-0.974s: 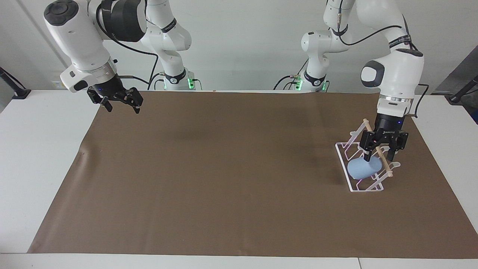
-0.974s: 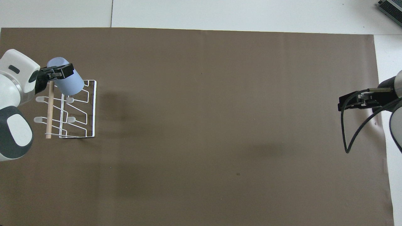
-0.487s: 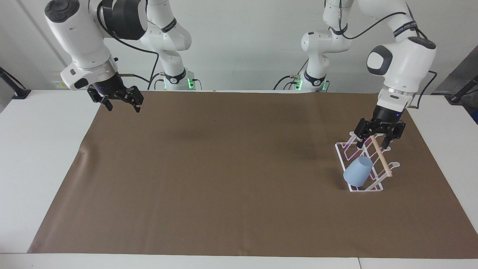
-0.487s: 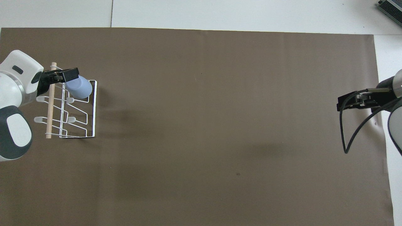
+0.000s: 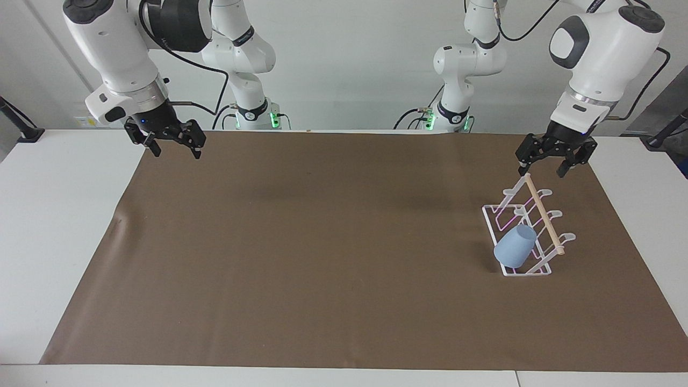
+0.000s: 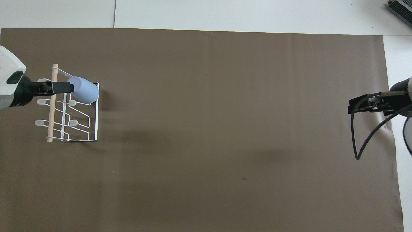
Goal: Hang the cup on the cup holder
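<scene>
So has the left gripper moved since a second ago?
Yes. The left gripper has risen off the cup holder, open and empty, leaving the cup hanging there; it was down at the dowel before.

The light-blue cup (image 5: 515, 246) hangs tilted on a prong of the white wire cup holder (image 5: 529, 229). At its one o'clock the left tool (image 5: 540, 171) hovers open, empty; the right tool (image 5: 174, 152) waits open at the tabletop's (image 5: 64, 226) ten o'clock corner.
</scene>
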